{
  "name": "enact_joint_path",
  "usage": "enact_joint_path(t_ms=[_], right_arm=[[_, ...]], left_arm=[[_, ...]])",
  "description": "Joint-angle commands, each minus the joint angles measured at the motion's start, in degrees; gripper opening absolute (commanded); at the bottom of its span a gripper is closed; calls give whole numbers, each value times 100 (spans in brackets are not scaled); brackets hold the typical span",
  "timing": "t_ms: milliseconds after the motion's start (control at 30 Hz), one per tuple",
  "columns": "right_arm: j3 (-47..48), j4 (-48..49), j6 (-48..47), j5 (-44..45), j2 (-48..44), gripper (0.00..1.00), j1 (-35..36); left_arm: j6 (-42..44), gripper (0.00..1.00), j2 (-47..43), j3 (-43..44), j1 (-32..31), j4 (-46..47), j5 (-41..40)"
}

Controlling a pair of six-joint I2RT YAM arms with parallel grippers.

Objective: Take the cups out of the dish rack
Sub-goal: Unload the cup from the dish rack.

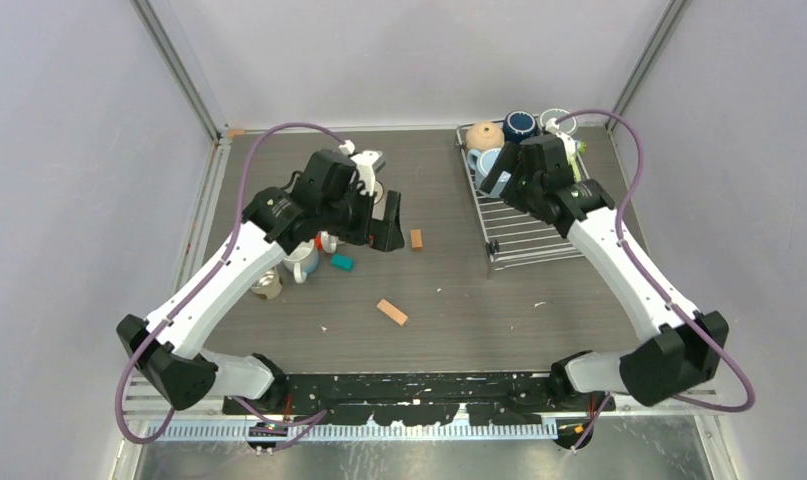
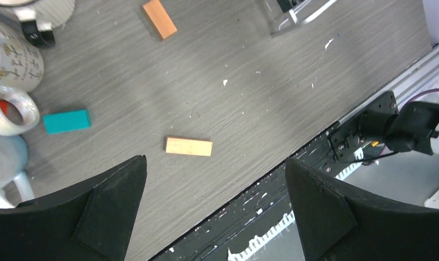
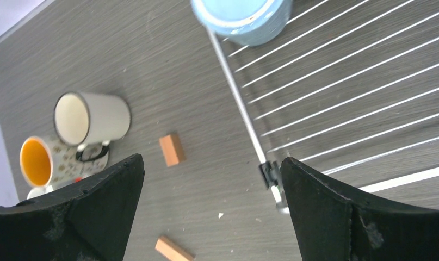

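One dark wood-grain desk [image 1: 459, 300] carries everything. Two white arms reach over it. The left pincer [image 2: 214, 215] hangs well to the left of the dish rack [image 1: 524, 235], its fingers spread wide with nothing between them but bare desk. The right pincer [image 3: 211, 217] hovers over the rack's left rail, likewise gaping and empty, with the rail's near corner showing just inside its right finger.

The rack lies on the right part of the desk. Its near half is bare wire. Crowded at the rack's far end are a tan cup [image 1: 485, 134], a navy cup [image 1: 520, 124], a white-rimmed cup [image 1: 557, 121] and a light blue cup [image 3: 241, 16], the last sitting at the rack's left rail.

Well left of the rack stand a white mug [image 3: 92, 117], an orange-lined mug [image 3: 37, 160], a pale mug [image 1: 301, 262] and a small metallic cup [image 1: 267, 285].

Between those and the rack lie a tan block [image 1: 391, 312], an orange block [image 1: 416, 239] and a teal block [image 1: 341, 262].
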Motion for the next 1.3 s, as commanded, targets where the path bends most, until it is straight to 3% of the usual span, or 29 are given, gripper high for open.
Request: enact_joint_path(t_ms=[0, 167, 300, 533, 833, 1267], right_arm=[[648, 272, -192, 34, 590, 100, -391], [1284, 186, -377, 494, 1368, 100, -705], [1636, 401, -512, 255, 1828, 100, -1194], [2171, 790, -773, -175, 2493, 100, -1886], [3347, 317, -1361, 119, 3349, 100, -2300], [3464, 759, -1713, -843, 3865, 100, -2721]], left_arm=[[-54, 100, -410, -564, -28, 546, 292], [-32, 100, -655, -1083, -36, 815, 352], [-65, 100, -761, -1382, -34, 993, 426], [-75, 100, -778, -1481, -82, 1063, 574], [-66, 100, -686, -1443, -257, 1026, 644], [-10, 100, -683, -1408, -322, 999, 638]])
